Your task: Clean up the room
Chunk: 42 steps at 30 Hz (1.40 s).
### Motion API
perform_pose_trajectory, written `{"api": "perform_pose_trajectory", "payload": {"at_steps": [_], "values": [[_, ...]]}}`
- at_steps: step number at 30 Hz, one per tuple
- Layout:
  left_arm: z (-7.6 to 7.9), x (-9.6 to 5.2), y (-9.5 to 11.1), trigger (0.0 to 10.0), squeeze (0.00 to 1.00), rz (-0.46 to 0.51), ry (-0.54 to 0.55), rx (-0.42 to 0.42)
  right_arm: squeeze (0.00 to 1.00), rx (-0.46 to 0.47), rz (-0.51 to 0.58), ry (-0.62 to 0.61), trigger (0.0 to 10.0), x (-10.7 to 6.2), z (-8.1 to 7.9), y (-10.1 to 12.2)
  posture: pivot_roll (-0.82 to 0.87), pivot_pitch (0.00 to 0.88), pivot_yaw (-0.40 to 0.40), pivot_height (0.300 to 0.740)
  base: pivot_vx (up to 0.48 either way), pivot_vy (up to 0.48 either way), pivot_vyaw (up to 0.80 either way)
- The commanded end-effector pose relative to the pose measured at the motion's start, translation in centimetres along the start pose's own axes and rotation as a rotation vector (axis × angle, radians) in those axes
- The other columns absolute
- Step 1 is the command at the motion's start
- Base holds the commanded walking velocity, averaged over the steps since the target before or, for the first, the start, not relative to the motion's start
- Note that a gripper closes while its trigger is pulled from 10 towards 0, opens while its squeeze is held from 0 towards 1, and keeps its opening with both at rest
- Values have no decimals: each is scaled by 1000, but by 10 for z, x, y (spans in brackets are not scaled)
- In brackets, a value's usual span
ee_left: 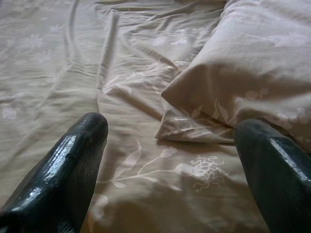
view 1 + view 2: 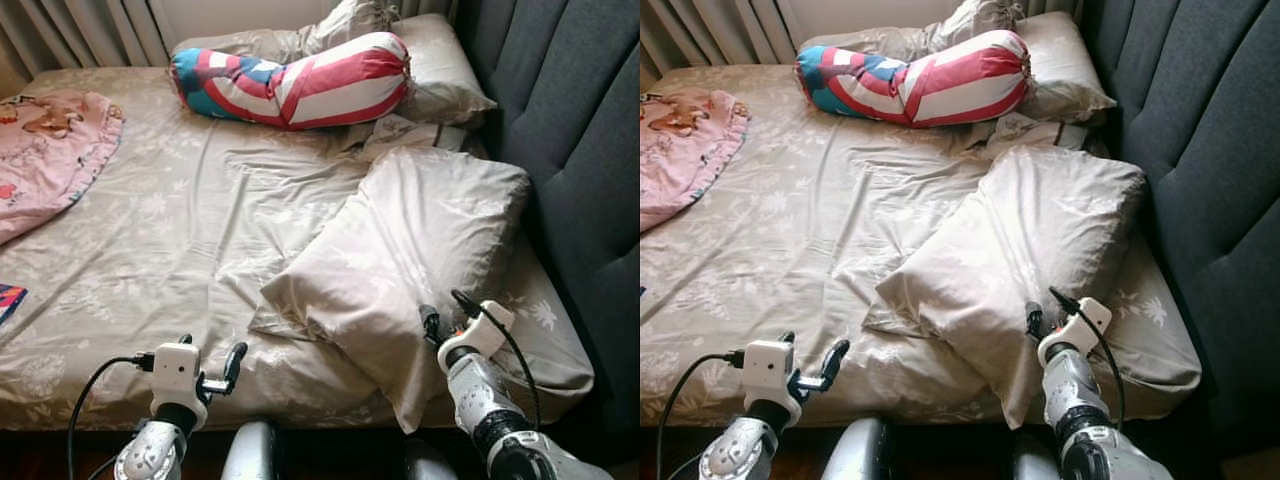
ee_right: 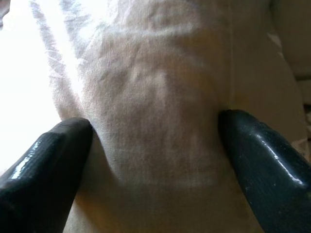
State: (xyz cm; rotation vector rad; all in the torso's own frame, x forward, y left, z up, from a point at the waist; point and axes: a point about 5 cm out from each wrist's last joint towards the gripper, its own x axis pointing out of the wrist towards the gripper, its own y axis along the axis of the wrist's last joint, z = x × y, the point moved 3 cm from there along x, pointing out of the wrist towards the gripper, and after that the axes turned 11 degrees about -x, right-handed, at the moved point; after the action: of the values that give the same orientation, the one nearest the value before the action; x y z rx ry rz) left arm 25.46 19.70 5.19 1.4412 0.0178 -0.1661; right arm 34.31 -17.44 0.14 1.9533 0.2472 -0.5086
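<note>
One rumpled, soft beige pillow [image 2: 400, 260]

pink blanket [image 2: 45, 150] cut off, book [image 2: 10, 298] cropped

Beige pillow [image 2: 400, 255] lies on the bed [image 2: 170, 230]; right gripper [image 2: 445, 312] touches its five-o'clock edge.

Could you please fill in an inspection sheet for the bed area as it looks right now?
Surface: bed sheet, beige, wrinkled.
Job's things: large beige pillow lying askew near the side edge facing the robot; striped bolster by the headboard.
Clutter: pink blanket at the robot's left.
Grippers: left claw open above the sheet; right claw open, fingers pressing into the pillow.
Cables: black cable on the left wrist.
Surroundings: grey padded headboard, curtains.
</note>
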Motion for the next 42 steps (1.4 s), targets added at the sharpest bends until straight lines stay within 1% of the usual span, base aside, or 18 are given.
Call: {"api": "perform_pose_trajectory", "payload": {"at_steps": [1, 3, 7, 11, 16, 17, 19, 21, 24, 31, 35, 39, 42], "values": [[-3, -5, -1, 10000, 0, -19, 0, 1, 0, 26, -75, 10, 10000, -4, -1, -21, 100, 174, 42, 624, 0, 0, 0], [-3, -6, -1, 10000, 0, -21, 0, 2, 0, 20, -83, 15, 10000, -4, -1, -23, 101, 177, 43, 624, 0, 0, 0], [-5, -14, -2, 10000, 0, -37, 0, 11, 0, 22, -102, 30, 10000, -6, -3, -31, 112, 210, 51, 624, 0, 0, 0], [-5, -24, -4, 10000, 0, -61, -4, 21, 0, 43, -114, 36, 10000, -9, -3, -38, 124, 240, 59, 624, 0, 0, 0], [-6, -27, -3, 10000, 0, -66, -4, 24, 0, 49, -114, 47, 10000, -9, -5, -40, 127, 252, 62, 624, 0, 0, 0], [-6, -31, -3, 10000, 0, -70, -1, 25, 0, 63, -102, 81, 0, -9, -10, -39, 127, 270, 65, 624, 0, 0, 0], [-6, -34, -2, 10000, 0, -74, 0, 26, 0, 70, -82, 110, 0, -9, -14, -37, 127, 280, 67, 624, 0, 0, 0], [-5, -36, -2, 10000, 0, -78, 0, 26, 0, 72, -77, 116, 0, -9, -15, -37, 125, 284, 67, 624, 0, 0, 0], [-3, -40, -4, 10000, 0, -97, -4, 25, 0, 83, -90, 132, 0, -10, -19, -42, 124, 295, 69, 624, 0, 0, 0], [-3, -41, -6, 10000, 0, -115, 2, 22, 0, 80, -102, 143, 0, -13, -20, -49, 118, 299, 69, 624, 0, 0, 0], [-3, -38, -5, 10000, 0, -112, 5, 21, 0, 64, -104, 149, 0, -14, -21, -51, 115, 286, 66, 624, 0, 0, 0], [-6, -32, -2, 10000, 0, -93, 26, -5, 0, 22, -88, 163, 0, -14, -24, -50, 109, 273, 60, 624, 0, 0, 0], [-6, -28, -1, 10000, 0, -90, 27, -5, 0, 19, -88, 168, 0, -13, -25, -49, 106, 261, 57, 624, 0, 0, 0]]}}
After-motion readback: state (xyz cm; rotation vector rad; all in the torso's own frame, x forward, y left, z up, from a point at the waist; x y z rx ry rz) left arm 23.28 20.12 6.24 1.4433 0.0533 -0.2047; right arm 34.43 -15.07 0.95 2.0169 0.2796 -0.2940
